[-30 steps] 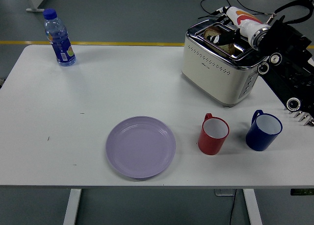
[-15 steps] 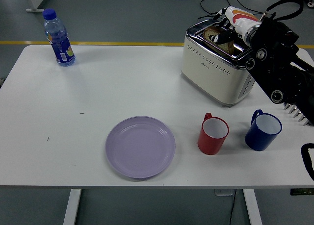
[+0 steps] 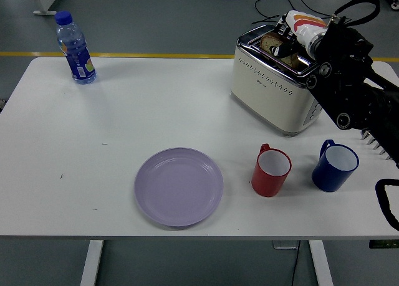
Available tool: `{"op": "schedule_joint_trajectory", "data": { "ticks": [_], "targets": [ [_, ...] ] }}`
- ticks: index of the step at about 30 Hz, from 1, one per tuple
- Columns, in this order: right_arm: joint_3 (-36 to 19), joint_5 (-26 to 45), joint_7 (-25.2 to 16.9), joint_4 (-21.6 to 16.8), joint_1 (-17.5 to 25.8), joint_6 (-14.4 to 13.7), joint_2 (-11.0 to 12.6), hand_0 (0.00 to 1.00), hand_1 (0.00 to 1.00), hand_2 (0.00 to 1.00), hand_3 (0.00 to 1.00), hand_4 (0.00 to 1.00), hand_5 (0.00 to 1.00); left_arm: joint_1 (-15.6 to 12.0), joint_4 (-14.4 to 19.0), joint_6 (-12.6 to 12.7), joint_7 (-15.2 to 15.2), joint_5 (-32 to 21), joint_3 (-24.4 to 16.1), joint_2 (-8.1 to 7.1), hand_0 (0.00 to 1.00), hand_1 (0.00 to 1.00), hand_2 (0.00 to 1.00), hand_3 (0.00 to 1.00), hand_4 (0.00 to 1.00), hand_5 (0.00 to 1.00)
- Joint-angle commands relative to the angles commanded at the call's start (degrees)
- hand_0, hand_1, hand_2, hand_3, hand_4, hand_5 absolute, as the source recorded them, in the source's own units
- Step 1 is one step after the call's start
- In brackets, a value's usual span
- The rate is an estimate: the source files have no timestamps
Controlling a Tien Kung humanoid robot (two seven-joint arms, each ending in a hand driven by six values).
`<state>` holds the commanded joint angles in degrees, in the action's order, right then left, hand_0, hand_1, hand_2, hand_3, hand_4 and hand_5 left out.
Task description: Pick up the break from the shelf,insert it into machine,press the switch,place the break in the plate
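Note:
A cream and chrome toaster [image 3: 274, 86] stands at the table's back right. A brown slice of bread [image 3: 270, 43] sits in its top slot, partly sticking out. My right hand [image 3: 285, 39], black with a white and orange back, reaches over the toaster's top from the right. Its fingers [image 3: 282, 47] are curled down around the right end of the bread. The black right arm [image 3: 349, 80] covers the toaster's right end and its switch. A lilac plate [image 3: 179, 186] lies empty at the front middle. My left arm is out of view.
A red mug [image 3: 271, 171] and a blue mug [image 3: 335, 166] stand in front of the toaster, right of the plate. A water bottle [image 3: 75, 48] stands at the back left corner. Cables lie on the floor behind the table.
My right forearm has swung left over the toaster's right end. The hand has stayed at the slot, its fingers drawn in closer to the bread. The bread has barely moved.

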<state>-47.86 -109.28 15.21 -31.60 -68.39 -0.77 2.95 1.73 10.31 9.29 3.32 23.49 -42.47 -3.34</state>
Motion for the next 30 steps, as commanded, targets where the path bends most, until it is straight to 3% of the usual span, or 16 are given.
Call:
{"op": "schedule_joint_trajectory", "data": {
  "ticks": [5, 6, 10, 11, 17, 18, 20, 29, 30],
  "targets": [
    [0.9, -0.6, -0.6, 1.1, -0.3, 0.0, -0.7, 0.34, 0.388, 0.435, 0.529, 0.672, 0.162, 0.1, 0.0, 0.0, 0.0, 0.1, -0.1, 0.03, 0.694, 0.662, 0.723, 0.734, 0.506, 0.998],
    [0.9, -0.6, -0.6, 1.1, -0.3, 0.0, -0.7, 0.316, 0.368, 0.431, 0.51, 0.589, 0.073, 0.1, 0.0, 0.0, 0.1, 0.1, -0.1, 0.03, 0.693, 0.661, 0.722, 0.733, 0.507, 0.998],
    [1.5, -1.6, -1.1, 1.9, -0.6, -0.1, -1.2, 0.316, 0.368, 0.431, 0.51, 0.589, 0.073, 0.2, 0.0, 0.0, 0.0, 0.2, -0.1, 0.03, 0.693, 0.661, 0.722, 0.733, 0.507, 0.998],
    [1.6, -1.7, -1.1, 1.9, -0.7, -0.1, -1.2, 0.266, 0.351, 0.409, 0.466, 0.529, 0.012, 0.2, 0.0, 0.0, 0.0, 0.2, -0.1, 0.03, 0.692, 0.657, 0.72, 0.733, 0.508, 0.998],
    [2.5, -3.6, -1.8, 1.5, -1.2, -0.8, -1.1, 0.266, 0.351, 0.409, 0.466, 0.529, 0.012, 0.3, 0.0, 0.0, -0.1, 0.1, -0.1, -0.03, 0.692, 0.657, 0.72, 0.733, 0.508, 0.998],
    [2.5, -3.7, -1.8, 1.5, -1.2, -0.8, -1.0, 0.315, 0.311, 0.368, 0.414, 0.562, 0.002, 0.3, 0.0, 0.0, -0.1, 0.1, -0.1, -0.03, 0.694, 0.656, 0.719, 0.732, 0.509, 0.998],
    [2.6, -4.0, -1.7, 1.3, -1.3, -0.9, -0.9, 0.315, 0.311, 0.368, 0.414, 0.562, 0.002, 0.4, 0.0, 0.0, -0.1, 0.0, -0.1, -0.05, 0.694, 0.656, 0.719, 0.732, 0.509, 0.998],
    [2.4, -3.0, -2.6, -2.1, -1.2, -4.2, 2.0, 0.291, 0.285, 0.35, 0.405, 0.566, 0.002, 0.2, 0.0, 0.0, 0.0, 0.3, -0.4, -0.09, 0.691, 0.653, 0.719, 0.732, 0.509, 0.998],
    [2.3, -2.4, -2.6, -2.8, -1.1, -4.9, 2.5, 0.274, 0.264, 0.335, 0.396, 0.487, 0.002, 0.2, 0.0, 0.0, 0.0, 0.4, -0.4, -0.09, 0.691, 0.654, 0.72, 0.732, 0.508, 0.998]
  ]
}}
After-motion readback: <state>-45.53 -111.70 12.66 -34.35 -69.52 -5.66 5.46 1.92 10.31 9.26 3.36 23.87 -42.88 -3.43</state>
